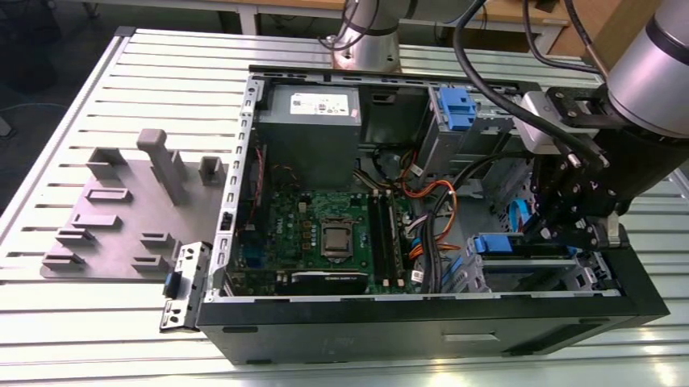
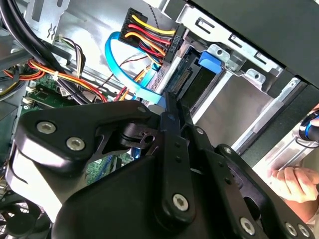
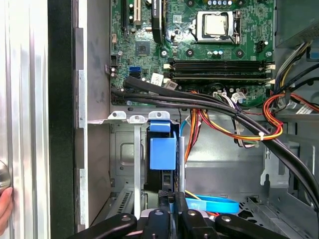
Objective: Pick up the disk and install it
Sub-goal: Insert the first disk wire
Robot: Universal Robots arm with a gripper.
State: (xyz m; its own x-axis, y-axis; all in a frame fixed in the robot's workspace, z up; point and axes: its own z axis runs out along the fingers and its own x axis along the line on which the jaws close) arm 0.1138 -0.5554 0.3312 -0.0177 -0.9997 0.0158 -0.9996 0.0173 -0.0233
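Here, taken from the arm outward.

Tool: the tool [image 3: 166, 204] sits low inside the computer case [image 1: 431, 322]; in the first wrist view its fingers stand pressed together, narrow, tips at the rear edge of the disk [image 3: 163, 154]. No gap shows between them.

Disk: it stands on edge in the drive cage [image 3: 130, 149], blue carrier tab facing the camera. In the exterior view the disk [image 1: 498, 244] lies at about 4 o'clock from the motherboard [image 1: 323, 234], near the case's front corner.

Axis: judged from the first wrist view, its long axis runs along the bay, pointing toward the case wall; the flat faces are upright.

Doing it well: the push should probably stay in line with the bay rails, so the carrier does not cock and jam.

Cables: the blue data cable [image 2: 117, 59] and power connector [image 2: 149, 37] hang just beside the bay; best kept unpinched.

Beyond: a person's hand [image 2: 294, 181] rests outside the case, above the slatted worktop [image 1: 64, 322].
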